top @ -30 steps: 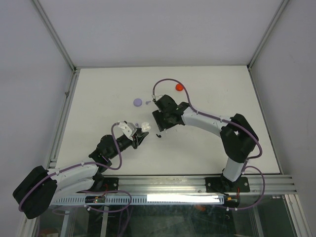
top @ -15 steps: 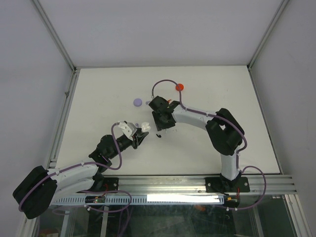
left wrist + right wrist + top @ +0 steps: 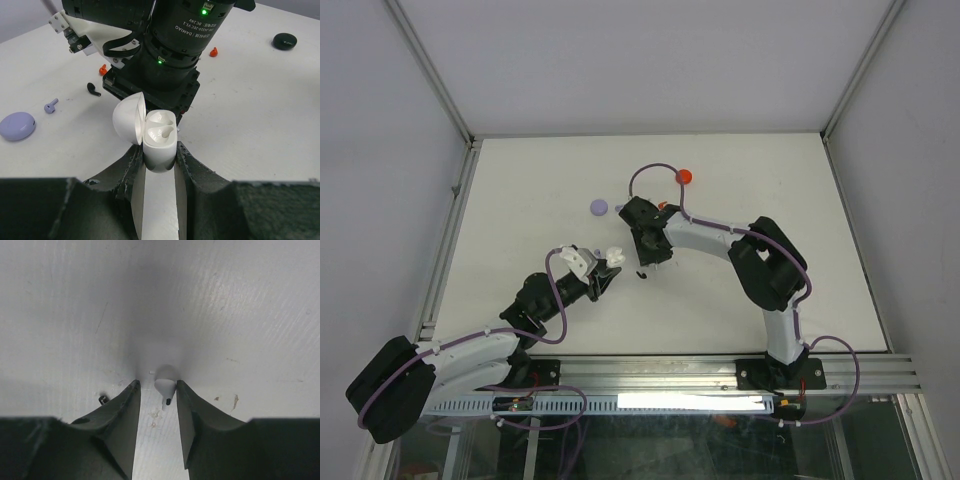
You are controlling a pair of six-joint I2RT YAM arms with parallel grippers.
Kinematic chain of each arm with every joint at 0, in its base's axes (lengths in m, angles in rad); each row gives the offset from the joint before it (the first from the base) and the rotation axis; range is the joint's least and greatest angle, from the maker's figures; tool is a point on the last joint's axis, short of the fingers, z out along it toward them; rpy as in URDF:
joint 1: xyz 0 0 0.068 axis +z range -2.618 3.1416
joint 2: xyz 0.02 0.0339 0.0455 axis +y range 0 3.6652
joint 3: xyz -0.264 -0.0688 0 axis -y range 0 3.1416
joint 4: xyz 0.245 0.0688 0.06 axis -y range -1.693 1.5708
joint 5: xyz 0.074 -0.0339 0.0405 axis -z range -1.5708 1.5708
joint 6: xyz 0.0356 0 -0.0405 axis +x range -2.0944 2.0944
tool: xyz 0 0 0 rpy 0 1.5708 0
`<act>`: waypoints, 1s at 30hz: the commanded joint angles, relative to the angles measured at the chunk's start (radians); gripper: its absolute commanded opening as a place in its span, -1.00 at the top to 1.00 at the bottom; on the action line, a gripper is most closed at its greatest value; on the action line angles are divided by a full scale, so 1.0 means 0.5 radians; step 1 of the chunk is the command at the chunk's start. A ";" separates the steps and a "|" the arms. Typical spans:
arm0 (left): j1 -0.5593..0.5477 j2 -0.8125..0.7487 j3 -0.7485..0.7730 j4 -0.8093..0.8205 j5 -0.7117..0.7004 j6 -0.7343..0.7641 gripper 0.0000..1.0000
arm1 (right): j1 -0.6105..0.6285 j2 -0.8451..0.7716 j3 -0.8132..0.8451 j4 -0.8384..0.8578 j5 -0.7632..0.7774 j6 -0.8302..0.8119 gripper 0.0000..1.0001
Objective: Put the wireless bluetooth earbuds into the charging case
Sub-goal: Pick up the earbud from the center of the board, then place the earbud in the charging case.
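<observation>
The white earbud (image 3: 165, 381) lies on the bench (image 3: 225, 300), right between the two fingers of the right tool (image 3: 157, 384). That tool points straight down so both fingers can squeeze the bud. The fingers are a little apart, with a small gap on one side, so I think it is not pinched yet. The left tool (image 3: 158, 148) is clamped on the white charging case (image 3: 160, 161). The lid (image 3: 127, 119) is tipped open and the holes face up, so a bud can drop in. Past that tool lie a black bud (image 3: 93, 89) and a lilac bud (image 3: 50, 106).
</observation>
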 commanded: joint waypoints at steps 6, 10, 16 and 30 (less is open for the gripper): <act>-0.010 -0.017 0.079 0.042 0.060 0.056 1.00 | 0.009 0.041 0.030 0.003 0.003 0.057 0.42; -0.009 -0.025 0.074 0.039 0.058 0.058 1.00 | 0.009 0.004 0.001 0.000 0.035 0.059 0.59; -0.010 -0.030 0.038 0.114 0.068 0.038 1.00 | 0.012 -0.200 -0.113 0.074 0.112 0.037 0.63; -0.008 -0.012 -0.078 0.551 0.174 -0.002 1.00 | 0.138 -1.004 -0.531 0.537 0.344 -0.089 0.72</act>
